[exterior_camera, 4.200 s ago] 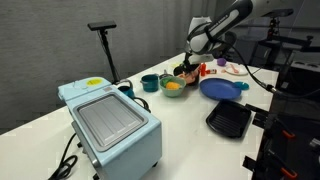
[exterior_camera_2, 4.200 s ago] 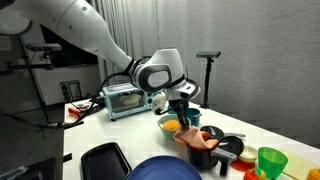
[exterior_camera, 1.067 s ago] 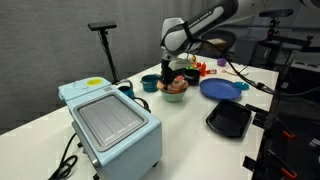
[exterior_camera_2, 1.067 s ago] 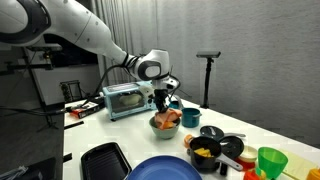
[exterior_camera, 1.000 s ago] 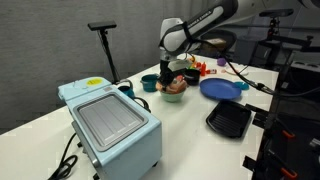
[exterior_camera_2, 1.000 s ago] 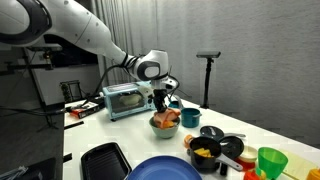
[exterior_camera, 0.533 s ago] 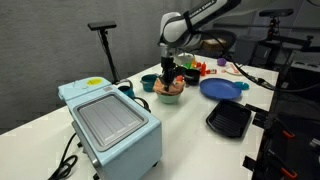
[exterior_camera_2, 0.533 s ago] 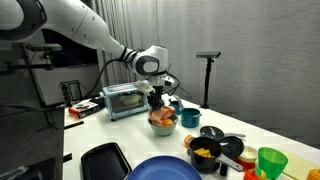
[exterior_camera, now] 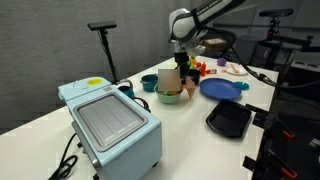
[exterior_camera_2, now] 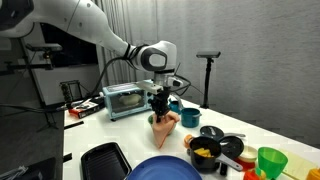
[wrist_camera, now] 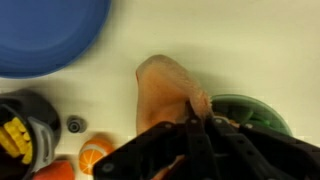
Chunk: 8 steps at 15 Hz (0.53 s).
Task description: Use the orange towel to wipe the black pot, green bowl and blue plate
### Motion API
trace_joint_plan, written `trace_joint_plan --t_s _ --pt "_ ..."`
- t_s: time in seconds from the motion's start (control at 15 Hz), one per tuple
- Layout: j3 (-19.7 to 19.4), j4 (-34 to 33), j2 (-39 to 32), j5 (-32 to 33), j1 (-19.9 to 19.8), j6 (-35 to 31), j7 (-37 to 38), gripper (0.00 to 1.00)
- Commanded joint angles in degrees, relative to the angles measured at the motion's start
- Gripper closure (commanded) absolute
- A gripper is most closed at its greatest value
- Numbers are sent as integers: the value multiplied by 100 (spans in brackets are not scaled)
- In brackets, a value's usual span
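The towel [wrist_camera: 165, 95] is peach-orange, the plate [wrist_camera: 45, 35] plain blue, the bowl [wrist_camera: 265, 108] green, the pot [wrist_camera: 35, 112] black.

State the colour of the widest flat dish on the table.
The plate is plain blue, with no pattern; it shows best in an exterior view.

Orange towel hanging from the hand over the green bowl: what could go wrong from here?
The orange towel hangs from the shut hand by one pinched end, so it may slip out. Its loose lower end dangles at the green bowl and could catch the rim and tip it. Moving to the blue plate, the cloth might sweep small items beside the black pot.
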<state>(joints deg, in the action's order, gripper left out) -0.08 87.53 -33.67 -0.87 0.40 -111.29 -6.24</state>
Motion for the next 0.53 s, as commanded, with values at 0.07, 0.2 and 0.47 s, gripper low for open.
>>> trace_joint_plan --t_s 0.07,0.2,0.47 --pt "-102 53 112 15 -85 -918 350 99" --pt "-124 10 63 44 -28 -1444 558 99" --pt "-19 -92 -44 4 64 -1900 739 99"
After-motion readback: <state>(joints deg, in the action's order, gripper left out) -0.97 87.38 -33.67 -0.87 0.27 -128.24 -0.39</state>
